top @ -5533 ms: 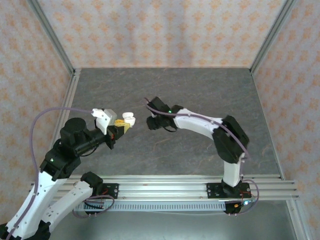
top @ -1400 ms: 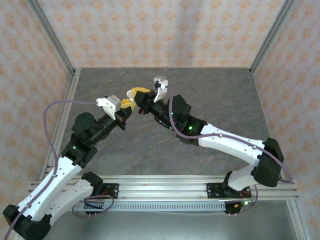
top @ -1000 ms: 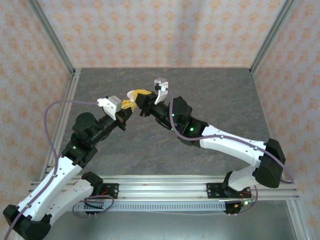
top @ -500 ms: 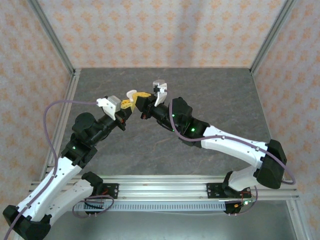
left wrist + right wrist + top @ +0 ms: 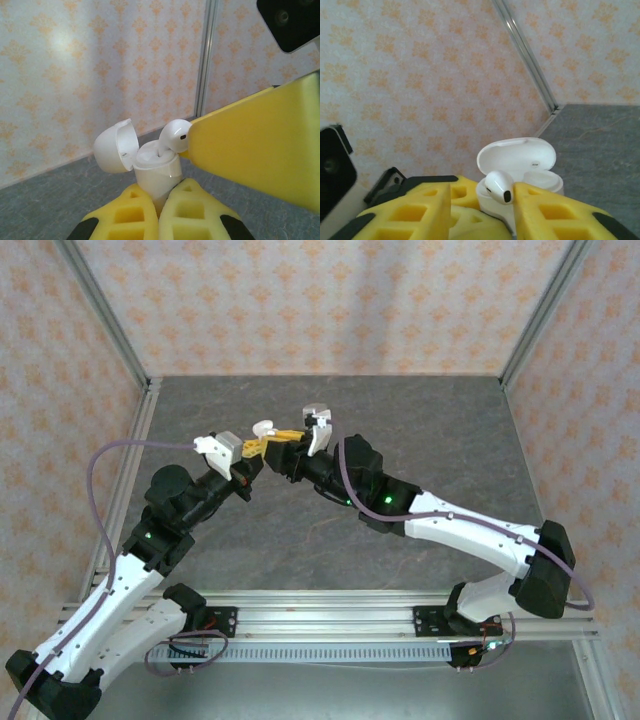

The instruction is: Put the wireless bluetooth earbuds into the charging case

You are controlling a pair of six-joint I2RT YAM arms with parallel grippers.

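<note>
Loosely parted, right hand [image 5: 481,199] touches earbud [image 5: 498,186]; left hand [image 5: 159,202] pinches case [image 5: 156,174].

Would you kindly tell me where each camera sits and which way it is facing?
Top external: above and behind, looking down at the table; both arms show.
Left wrist: looks along the left end effector at the charging case it grips.
Right wrist: looks past the right end effector at the earbud.
Both wrist views share the charging case and earbud.
</note>
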